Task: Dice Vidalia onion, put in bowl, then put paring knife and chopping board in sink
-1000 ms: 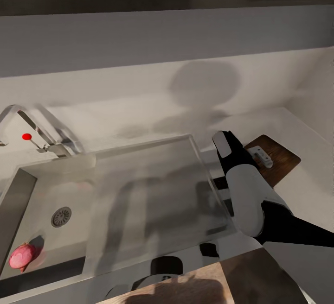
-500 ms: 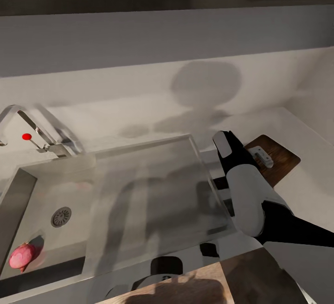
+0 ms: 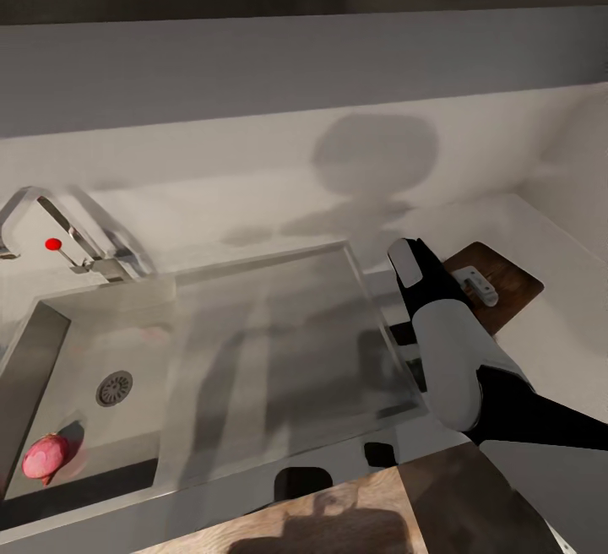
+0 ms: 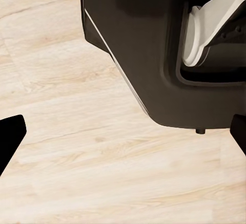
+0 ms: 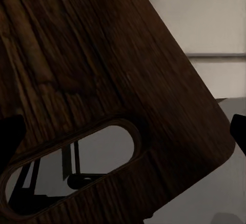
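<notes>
R gripper (image 5: 123,131) hangs wide open over chopping board (image 3: 494,286) beside sink (image 3: 253,360), holding nothing, w/ onion (image 3: 46,457) uncut in basin corner, so dicing, bowl & cleanup all left imo.

The sink (image 3: 101,343) is a rectangular steel basin with a round drain, a flat drainboard beside it and an angular chrome tap bearing a red dot; the pink onion (image 3: 46,458) lies in the basin's near corner; the brown chopping board (image 3: 507,288) lies on the pale countertop (image 3: 253,191) beyond the drainboard; its oblong handle slot shows in the right wrist view.
</notes>
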Motion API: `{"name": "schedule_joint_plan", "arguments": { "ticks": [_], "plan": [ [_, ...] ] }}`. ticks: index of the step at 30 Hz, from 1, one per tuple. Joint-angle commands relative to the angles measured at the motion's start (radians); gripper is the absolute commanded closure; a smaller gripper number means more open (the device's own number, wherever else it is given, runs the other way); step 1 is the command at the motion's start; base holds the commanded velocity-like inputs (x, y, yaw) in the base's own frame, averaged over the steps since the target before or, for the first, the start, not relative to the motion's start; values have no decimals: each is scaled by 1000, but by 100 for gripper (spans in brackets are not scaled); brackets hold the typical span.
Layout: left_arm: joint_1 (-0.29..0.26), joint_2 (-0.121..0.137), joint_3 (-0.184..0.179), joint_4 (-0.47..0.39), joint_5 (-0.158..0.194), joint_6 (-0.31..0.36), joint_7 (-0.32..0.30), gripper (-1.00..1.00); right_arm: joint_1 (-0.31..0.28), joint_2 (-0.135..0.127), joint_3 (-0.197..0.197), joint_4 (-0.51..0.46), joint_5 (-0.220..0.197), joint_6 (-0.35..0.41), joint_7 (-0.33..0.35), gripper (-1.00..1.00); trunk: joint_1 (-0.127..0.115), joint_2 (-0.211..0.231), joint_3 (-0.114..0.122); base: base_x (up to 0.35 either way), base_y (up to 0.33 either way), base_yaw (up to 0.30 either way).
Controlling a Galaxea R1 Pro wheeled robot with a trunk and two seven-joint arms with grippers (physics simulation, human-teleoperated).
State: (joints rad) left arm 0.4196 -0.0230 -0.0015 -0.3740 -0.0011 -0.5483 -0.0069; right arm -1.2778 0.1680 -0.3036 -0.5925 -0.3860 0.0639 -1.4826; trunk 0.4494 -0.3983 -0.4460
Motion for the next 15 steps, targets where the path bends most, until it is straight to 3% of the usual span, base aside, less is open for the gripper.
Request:
{"name": "schedule_joint_plan", "arguments": {
  "ticks": [1,15],
  "plan": [
    [1,0,0,-2,0,-1,-1,-100,0,1,-3,-1,-1,7,-2,-100,1,-2,-1,-2,0,0],
    [1,0,0,-2,0,-1,-1,-100,-1,1,-3,-1,-1,7,-2,-100,1,-2,-1,-42,0,0]
  ]
}}
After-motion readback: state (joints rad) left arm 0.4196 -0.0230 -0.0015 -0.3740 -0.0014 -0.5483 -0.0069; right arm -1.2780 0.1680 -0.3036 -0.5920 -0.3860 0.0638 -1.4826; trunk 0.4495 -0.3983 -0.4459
